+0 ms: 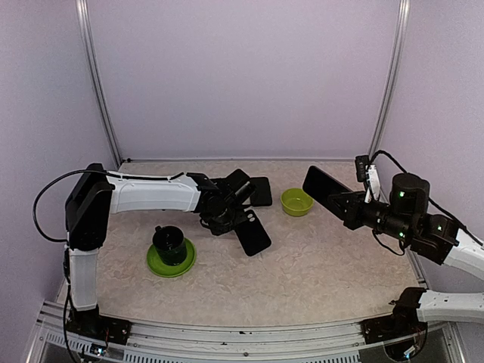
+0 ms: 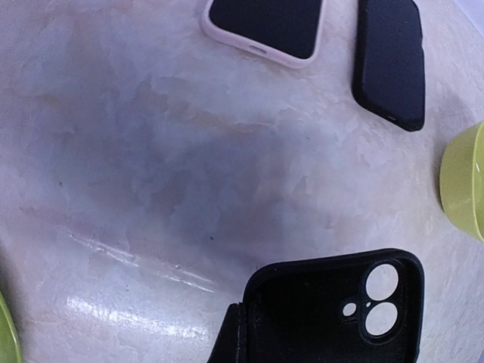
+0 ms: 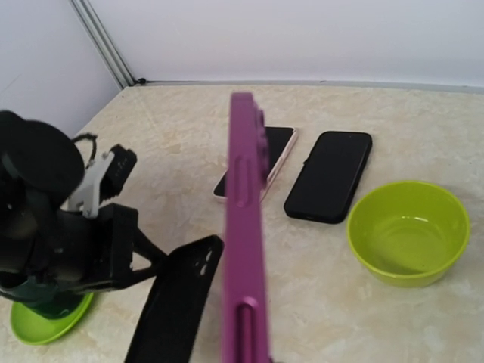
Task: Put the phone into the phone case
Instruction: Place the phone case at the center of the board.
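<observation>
Phone: purple phone [image 3: 243,249] held clear of the table [image 1: 302,265] at the right side, edge-on to the right wrist camera, its dark face toward the top camera.
Right gripper: right gripper [image 1: 342,198] is clamped narrow on the phone's lower end.
Case: black case [image 2: 333,310] sits at table centre with its open side up and camera cut-outs visible, between the saucer and the bowl.
Left gripper: left gripper [image 1: 221,214] is closed tight on the case's edge. Whether the case's far end touches the table cannot be told.
Phone to case: well apart, phone to the right of and above the case.
Bowl: green bowl [image 1: 297,202], upright, between the case and the right gripper.
Cup: black cup [image 1: 168,242] stands on a green saucer [image 1: 181,265], left of the case.
Other phones: black phone [image 2: 389,60] and pink-cased phone [image 2: 268,26] lie flat side by side behind the case, apart from it.
</observation>
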Action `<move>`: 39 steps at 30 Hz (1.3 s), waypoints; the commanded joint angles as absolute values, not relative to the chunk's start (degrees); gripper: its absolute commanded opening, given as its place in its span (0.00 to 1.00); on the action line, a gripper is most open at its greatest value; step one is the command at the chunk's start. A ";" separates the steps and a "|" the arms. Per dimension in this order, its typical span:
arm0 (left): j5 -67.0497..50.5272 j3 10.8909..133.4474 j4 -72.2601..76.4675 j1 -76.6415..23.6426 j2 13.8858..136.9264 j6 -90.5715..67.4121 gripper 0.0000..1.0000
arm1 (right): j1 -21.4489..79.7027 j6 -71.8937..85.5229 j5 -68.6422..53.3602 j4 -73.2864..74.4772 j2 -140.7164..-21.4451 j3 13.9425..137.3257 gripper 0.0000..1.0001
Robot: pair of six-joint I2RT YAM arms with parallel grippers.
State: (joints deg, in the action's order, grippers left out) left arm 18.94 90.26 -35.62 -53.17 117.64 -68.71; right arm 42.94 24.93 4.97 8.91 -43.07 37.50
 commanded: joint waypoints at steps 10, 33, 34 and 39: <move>21.93 83.50 -37.15 -53.54 115.35 -89.58 0.00 | 42.44 25.83 3.95 3.13 -43.44 36.06 0.00; 28.19 78.38 -27.62 -51.84 107.03 -76.95 0.59 | 42.67 24.79 -11.90 -2.19 -52.74 35.27 0.00; 28.10 77.44 -26.77 -51.16 106.32 -76.05 0.60 | 42.96 24.64 -13.29 -2.72 -53.87 35.27 0.00; 27.33 75.70 -24.95 -48.43 103.92 -70.01 0.80 | 48.25 23.07 -13.55 -4.46 -60.71 36.40 0.00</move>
